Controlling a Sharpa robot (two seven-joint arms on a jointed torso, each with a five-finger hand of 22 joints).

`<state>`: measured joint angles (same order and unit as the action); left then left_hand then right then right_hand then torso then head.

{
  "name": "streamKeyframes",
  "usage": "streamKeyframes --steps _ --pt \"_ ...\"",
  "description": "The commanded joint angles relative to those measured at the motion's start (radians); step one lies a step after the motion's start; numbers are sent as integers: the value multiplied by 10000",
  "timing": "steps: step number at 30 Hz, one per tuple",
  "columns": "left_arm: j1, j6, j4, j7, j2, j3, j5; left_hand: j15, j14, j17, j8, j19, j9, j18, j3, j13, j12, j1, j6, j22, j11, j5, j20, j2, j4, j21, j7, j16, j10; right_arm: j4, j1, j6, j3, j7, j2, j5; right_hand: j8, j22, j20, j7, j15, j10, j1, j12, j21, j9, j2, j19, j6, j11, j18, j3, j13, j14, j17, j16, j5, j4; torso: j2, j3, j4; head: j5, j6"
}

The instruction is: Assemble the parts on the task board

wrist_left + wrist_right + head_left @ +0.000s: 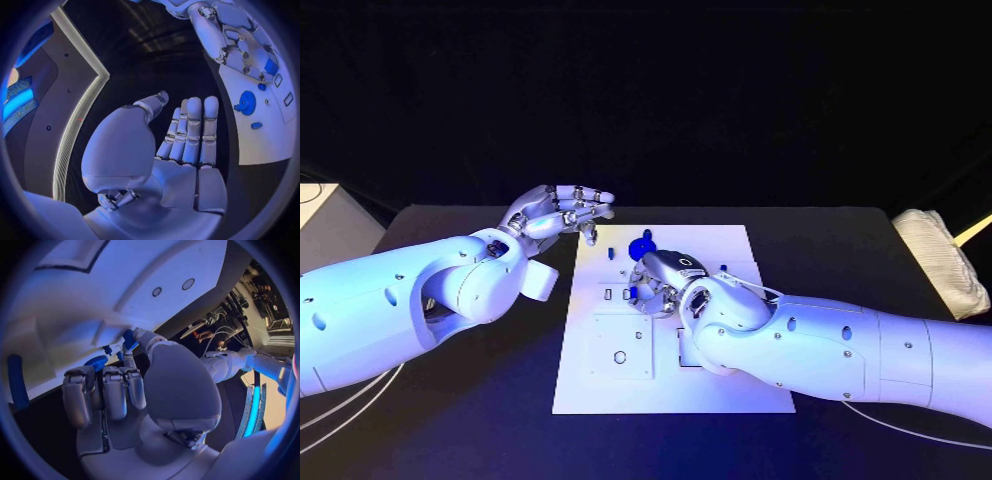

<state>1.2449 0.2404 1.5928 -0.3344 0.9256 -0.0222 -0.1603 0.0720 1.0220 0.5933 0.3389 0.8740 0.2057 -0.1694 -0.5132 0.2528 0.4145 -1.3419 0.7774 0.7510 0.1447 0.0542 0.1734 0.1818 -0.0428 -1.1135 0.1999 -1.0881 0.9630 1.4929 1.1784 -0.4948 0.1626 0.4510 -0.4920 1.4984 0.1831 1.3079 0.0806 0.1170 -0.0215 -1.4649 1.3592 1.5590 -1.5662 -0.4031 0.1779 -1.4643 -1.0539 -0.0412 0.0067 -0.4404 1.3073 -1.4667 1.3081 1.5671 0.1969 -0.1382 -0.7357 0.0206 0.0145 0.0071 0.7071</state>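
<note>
On the black bench (459,420), white task board (718,390) at centre, right hand (664,278) low over its middle, pinching a small blue part (129,338), left hand (557,213) raised beside the board's far left corner, fingers apart, holding nothing, round blue part (640,247) on the board's far end

White task board (733,395) flat mid-table; round blue part (640,247) near far edge, small blue part (630,294) mid-board.

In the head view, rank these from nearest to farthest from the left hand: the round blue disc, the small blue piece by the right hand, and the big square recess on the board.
Measured from the left hand:
1. Round blue disc, at the board's far end, just off that hand's fingertips.
2. Small blue piece, mid-board, against the right hand.
3. Big square recess, on the board's near half.
</note>
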Motion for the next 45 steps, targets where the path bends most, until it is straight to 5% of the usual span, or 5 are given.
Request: streamKeyframes --steps 1,23,32,45 --pt "5 -209 25 -30 -11 5 -40 35 -10 17 34 36 12 -60 7 16 43 14 -90 -8 26 -39 16 -67 -30 -51 230 -50 -68 -46 -17 95 4 89 12 227 59 2629 -55 -9 -94 -918 -159 -51 -46 -15 17 -1065 17 41 -67 -16 2487 -1041 2627 37 51 -64 -4 -2 1 -1 -11" --pt "5 -288 19 17 9 5 -39 50 -21 16 61 31 15 -60 -1 34 89 1 -157 -5 44 -38 28 -50 -25 -63 246 -59 -164 -119 -46 98 13 81 79 248 30 2629 -25 68 -46 -845 -387 -139 -46 19 255 -1065 236 -23 -67 53 2414 -1041 2627 37 7 -79 -8 -11 -8 3 17" --pt "5 -292 20 20 23 5 -39 53 -23 16 64 35 15 -59 -1 37 97 0 -169 1 47 -39 30 -46 -25 -69 250 -61 -180 -135 -47 163 15 -44 96 235 -120 2629 65 222 64 -579 -394 -451 -46 125 567 -1065 654 -155 -67 142 2156 -1041 2627 37 -114 36 -9 -10 -6 -5 25" --pt "5 -293 15 41 53 5 -40 60 -26 16 72 22 16 -61 1 43 113 3 -195 -12 55 -39 35 -38 -27 -65 257 -64 -211 -130 -48 -66 17 -311 90 194 -398 2629 244 438 248 -109 -487 -975 -46 316 699 -1065 1347 -360 -67 652 1727 -1041 2627 37 -583 -82 -10 -8 -6 -11 18"
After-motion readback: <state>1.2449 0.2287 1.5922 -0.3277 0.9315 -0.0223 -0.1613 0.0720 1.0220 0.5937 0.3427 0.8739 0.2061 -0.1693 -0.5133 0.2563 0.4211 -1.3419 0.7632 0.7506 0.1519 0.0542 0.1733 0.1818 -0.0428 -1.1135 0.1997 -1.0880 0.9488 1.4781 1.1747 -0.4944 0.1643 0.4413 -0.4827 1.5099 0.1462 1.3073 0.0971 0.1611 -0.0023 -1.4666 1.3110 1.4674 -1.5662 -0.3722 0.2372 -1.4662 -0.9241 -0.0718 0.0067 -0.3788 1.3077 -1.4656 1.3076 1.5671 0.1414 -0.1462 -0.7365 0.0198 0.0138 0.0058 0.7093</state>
